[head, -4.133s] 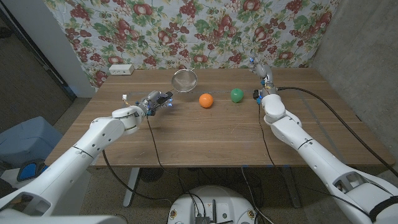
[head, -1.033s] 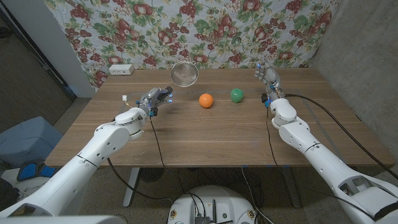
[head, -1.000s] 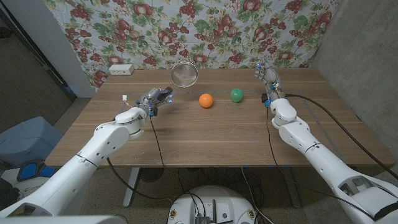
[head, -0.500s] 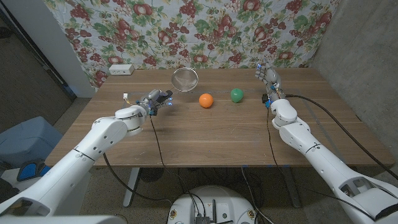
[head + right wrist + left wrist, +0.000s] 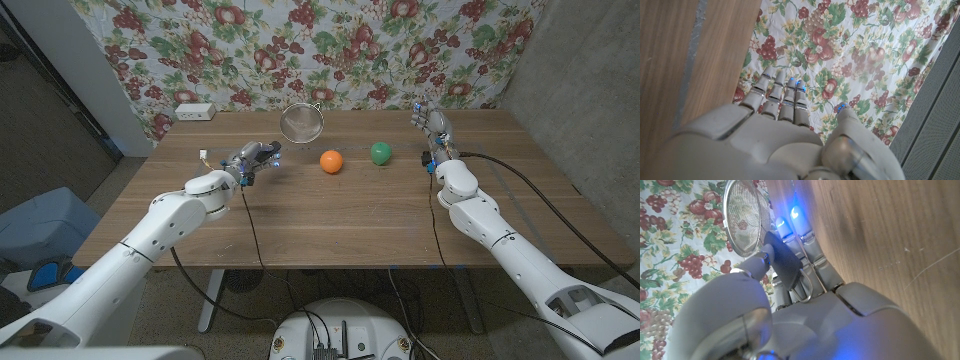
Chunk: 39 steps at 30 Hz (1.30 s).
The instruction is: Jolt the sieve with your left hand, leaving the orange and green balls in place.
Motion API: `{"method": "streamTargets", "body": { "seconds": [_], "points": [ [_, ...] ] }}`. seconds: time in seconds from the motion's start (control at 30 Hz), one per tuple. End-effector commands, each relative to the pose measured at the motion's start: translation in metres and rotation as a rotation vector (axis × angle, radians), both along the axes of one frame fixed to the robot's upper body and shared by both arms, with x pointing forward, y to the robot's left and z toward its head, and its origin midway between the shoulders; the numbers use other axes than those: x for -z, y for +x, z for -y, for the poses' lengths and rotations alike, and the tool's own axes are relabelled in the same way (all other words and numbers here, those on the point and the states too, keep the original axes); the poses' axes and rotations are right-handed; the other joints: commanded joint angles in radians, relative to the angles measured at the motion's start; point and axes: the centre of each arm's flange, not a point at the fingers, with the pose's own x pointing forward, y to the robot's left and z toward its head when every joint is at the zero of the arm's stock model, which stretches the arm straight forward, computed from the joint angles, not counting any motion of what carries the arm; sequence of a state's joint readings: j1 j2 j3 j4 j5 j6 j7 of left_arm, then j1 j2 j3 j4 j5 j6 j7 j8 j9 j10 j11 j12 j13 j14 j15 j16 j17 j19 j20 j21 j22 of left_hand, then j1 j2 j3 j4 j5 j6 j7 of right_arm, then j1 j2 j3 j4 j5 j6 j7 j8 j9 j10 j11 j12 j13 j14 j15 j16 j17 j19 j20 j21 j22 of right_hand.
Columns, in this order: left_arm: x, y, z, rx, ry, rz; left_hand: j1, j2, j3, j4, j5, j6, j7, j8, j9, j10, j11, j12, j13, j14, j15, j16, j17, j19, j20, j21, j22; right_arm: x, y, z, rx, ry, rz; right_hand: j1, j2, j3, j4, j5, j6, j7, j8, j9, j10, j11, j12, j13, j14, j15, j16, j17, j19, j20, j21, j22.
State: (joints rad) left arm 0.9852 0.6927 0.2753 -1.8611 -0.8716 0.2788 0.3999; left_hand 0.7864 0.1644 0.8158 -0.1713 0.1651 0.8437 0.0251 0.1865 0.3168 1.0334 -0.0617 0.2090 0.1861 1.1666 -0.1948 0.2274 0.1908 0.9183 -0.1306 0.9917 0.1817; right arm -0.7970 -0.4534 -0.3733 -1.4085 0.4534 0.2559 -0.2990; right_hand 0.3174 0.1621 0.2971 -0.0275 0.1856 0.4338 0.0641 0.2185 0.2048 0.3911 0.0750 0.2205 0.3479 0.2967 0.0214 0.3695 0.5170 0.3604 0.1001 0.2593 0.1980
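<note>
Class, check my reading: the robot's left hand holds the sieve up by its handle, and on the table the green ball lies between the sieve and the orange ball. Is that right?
Not quite. The head view shows the orange ball in the middle, between the sieve and the green ball. The rest stands: the left hand holds the sieve up by its handle.

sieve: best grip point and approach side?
By the handle, from the robot's left. The sieve is raised, mesh bowl on edge, its handle running back toward the left hand, which already grips it. The thin mesh bowl looks poor for the fingers, and this side probably keeps clear of the orange ball.
</note>
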Motion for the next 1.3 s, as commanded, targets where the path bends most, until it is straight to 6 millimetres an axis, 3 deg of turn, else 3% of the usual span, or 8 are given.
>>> {"method": "streamTargets", "body": {
  "seconds": [0.03, 0.5, 1.3],
  "points": [
    [-0.0077, 0.0019, 0.0038, 0.076, 0.035, 0.23, 0.006, 0.012, 0.004, 0.012, 0.006, 0.097, 0.075, 0.008, 0.01, 0.078, -0.091, -0.003, 0.004, 0.022, -0.038, 0.0, 0.002, -0.013, -0.032, 0.003, 0.0, -0.0006, 0.0029, 0.0, 0.0, 0.008, 0.001, -0.006, 0.006, 0.009, -0.002, 0.005, 0.004, 0.006, -0.004, 0.002, 0.003, 0.005, 0.001, -0.001, 0.0, 0.005, 0.0, 0.002, -0.005, 0.003, 0.002, 0.001],
    [-0.0168, 0.004, 0.004, 0.132, 0.086, 0.361, -0.007, 0.012, 0.0, 0.021, 0.009, 0.091, 0.057, 0.009, 0.013, 0.074, -0.1, -0.004, 0.005, 0.015, -0.037, -0.004, 0.002, -0.031, -0.036, 0.002, 0.0, -0.0032, 0.0097, -0.0018, 0.001, 0.007, -0.005, -0.008, 0.005, 0.012, -0.003, 0.005, 0.004, 0.006, -0.004, 0.002, 0.002, 0.003, 0.001, -0.002, 0.0, 0.006, -0.002, 0.002, -0.005, 0.003, 0.002, 0.001],
    [-0.0116, 0.0077, -0.0023, 0.053, 0.053, 0.262, -0.009, 0.012, -0.001, 0.016, 0.01, 0.097, 0.06, 0.011, 0.012, 0.081, -0.098, -0.001, 0.005, 0.018, -0.04, -0.001, 0.004, -0.03, -0.036, 0.009, -0.001, -0.004, 0.0113, -0.0048, 0.007, 0.012, -0.008, -0.01, 0.005, 0.018, -0.005, 0.005, 0.003, 0.007, -0.005, 0.002, 0.002, 0.004, 0.001, -0.005, 0.0, 0.006, -0.004, 0.003, -0.007, 0.004, 0.002, 0.001]
  ]
}}
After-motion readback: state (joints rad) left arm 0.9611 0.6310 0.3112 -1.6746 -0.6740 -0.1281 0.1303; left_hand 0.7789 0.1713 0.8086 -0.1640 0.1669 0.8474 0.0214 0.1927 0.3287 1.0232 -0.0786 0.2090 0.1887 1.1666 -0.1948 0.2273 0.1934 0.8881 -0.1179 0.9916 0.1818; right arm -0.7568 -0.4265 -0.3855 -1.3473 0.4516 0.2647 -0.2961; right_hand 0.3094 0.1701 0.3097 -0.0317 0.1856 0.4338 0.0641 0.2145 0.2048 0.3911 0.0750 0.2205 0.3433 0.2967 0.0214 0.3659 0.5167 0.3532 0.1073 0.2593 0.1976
